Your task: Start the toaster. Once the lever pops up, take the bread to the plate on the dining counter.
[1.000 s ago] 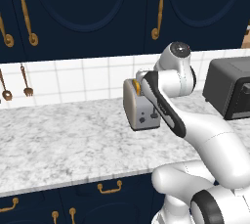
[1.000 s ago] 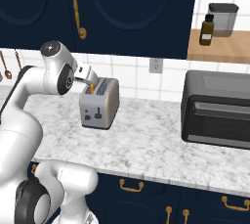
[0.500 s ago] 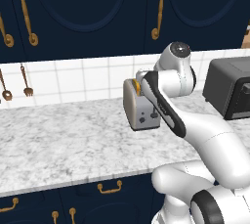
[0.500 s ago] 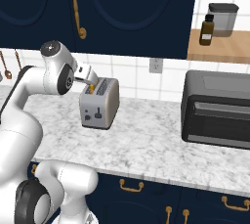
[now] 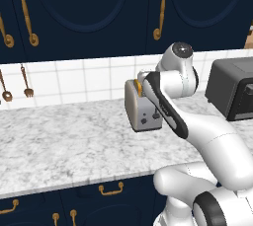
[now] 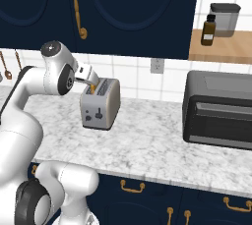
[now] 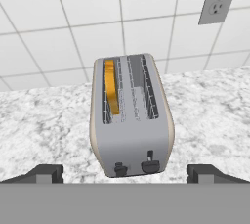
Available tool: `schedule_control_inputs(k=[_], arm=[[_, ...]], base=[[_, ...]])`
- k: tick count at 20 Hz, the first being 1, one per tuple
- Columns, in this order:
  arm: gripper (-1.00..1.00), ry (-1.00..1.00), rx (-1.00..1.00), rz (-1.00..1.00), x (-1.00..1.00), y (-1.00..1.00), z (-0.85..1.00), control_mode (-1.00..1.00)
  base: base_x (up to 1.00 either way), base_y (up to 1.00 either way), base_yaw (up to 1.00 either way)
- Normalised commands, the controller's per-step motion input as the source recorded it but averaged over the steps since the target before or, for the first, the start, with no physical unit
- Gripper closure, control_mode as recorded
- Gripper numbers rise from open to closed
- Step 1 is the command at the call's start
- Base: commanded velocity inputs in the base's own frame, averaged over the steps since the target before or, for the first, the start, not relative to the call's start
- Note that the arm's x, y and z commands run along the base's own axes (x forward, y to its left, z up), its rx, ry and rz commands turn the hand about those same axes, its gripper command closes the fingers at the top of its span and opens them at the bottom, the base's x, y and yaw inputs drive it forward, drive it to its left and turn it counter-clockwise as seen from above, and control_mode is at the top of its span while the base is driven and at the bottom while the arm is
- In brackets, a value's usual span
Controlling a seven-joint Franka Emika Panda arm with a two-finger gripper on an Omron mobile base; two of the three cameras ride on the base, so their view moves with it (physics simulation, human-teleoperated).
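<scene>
Kitchen: marbled counter (image 6: 147,145), navy cabinets (image 5: 94,13), toaster (image 6: 100,103), prob. toaster oven (image 6: 219,108).

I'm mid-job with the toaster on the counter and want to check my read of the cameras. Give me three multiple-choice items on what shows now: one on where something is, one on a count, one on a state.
1. Which slot of the toaster holds the bread, seen from the hand view?
A. the left slot
B. the right slot
C. neither, it lies on the counter

2. How many slots does the toaster have on top?
A. one
B. two
C. four

3. How does the end effector stand?
A. shut on the bread
B. shut on the lever
C. open, holding nothing

Answers:
1 A: the golden slice stands in the left slot and the right slot is empty.
2 B: two long wire-lined slots lie side by side.
3 C: both fingertips stand wide apart, near the toaster's front end, with nothing gripped between them; the lever is untouched.
</scene>
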Motion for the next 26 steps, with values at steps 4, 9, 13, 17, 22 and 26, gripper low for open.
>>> schedule_control_inputs(k=[4, 9, 13, 17, 22, 26], arm=[[-1.0, 0.0, 0.0, 0.0, 0.0, 0.0, 0.0, -1.0], [-1.0, 0.0, 0.0, 0.0, 0.0, 0.0, 0.0, -1.0], [-1.0, 0.0, 0.0, 0.0, 0.0, 0.0, 0.0, -1.0], [-1.0, 0.0, 0.0, 0.0, 0.0, 0.0, 0.0, -1.0], [-1.0, 0.0, 0.0, 0.0, 0.0, 0.0, 0.0, -1.0], [-1.0, 0.0, 0.0, 0.0, 0.0, 0.0, 0.0, -1.0]], base=[[0.0, 0.0, 0.0], [0.0, 0.0, 0.0], [0.0, 0.0, 0.0], [0.0, 0.0, 0.0], [0.0, 0.0, 0.0], [0.0, 0.0, 0.0]])
